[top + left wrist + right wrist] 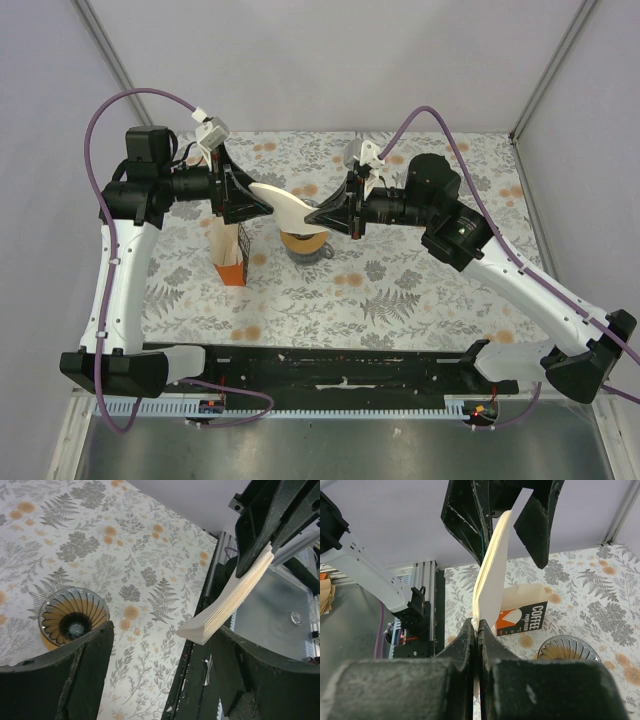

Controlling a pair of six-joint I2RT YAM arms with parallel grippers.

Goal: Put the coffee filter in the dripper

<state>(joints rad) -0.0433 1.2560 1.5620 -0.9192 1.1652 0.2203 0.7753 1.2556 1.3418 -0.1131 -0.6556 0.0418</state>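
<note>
The paper packet (520, 611) beside the dripper (568, 650) is showing "COFFEE" in white capitals; smaller print beneath is too blurred to read.

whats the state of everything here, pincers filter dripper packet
right pincer, shut on the coffee filter
left pincer, open, fingers either side of the filter's free end
coffee filter, held in the air, not yet in the dripper
dripper, upright, empty
coffee packet, standing upright

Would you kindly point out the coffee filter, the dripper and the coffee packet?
coffee filter (284, 203): top view, middle of white paper.
dripper (60, 611): left wrist view, ribbed inner wall.
coffee packet (530, 612): right wrist view, dark printed label.
</note>
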